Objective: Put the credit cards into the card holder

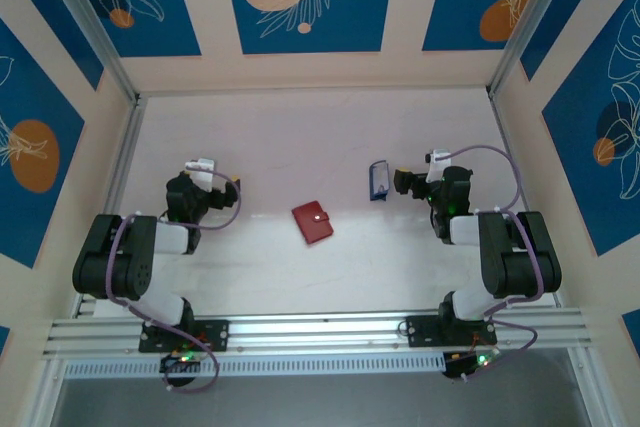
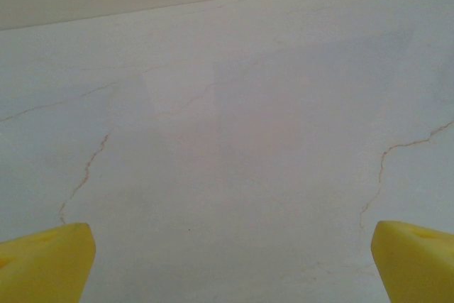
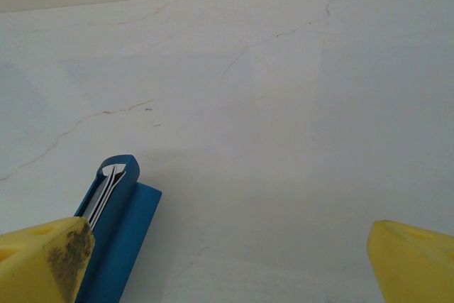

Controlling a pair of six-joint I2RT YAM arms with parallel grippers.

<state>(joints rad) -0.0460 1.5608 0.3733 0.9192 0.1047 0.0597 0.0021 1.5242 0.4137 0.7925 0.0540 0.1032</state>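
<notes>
The small, square red card holder (image 1: 312, 222) with a silver snap button lies flat and closed near the middle of the pale, veined bench (image 1: 300, 137). It sits between the two arms and neither touches it. That central spot looks chosen so that either arm can reach it. Because it is shut, its inside is hidden, and I cannot tell whether any card is already in it.

To its right and well apart from it sits a narrow blue sleeve (image 3: 117, 235) of stiff material. At its rounded open end, thin pale and dark edges are tucked inside, and I take these to be the small flat credit cards (image 3: 108, 177). How many there are is too fine to tell. Stored like this, they would have to be drawn out of the sleeve before they could go anywhere else.

The right tool (image 3: 230, 235), with yellow fingers, stands wide and grips nothing. One finger is just beside the blue sleeve, but I cannot tell whether it touches. It seems placed to work on that sleeve.

The left tool (image 2: 233, 246) is also spread wide and holds nothing, hanging over bare bench to the left of the card holder. It is probably kept free to steady or unsnap the card holder, which must be opened before any card goes in.
</notes>
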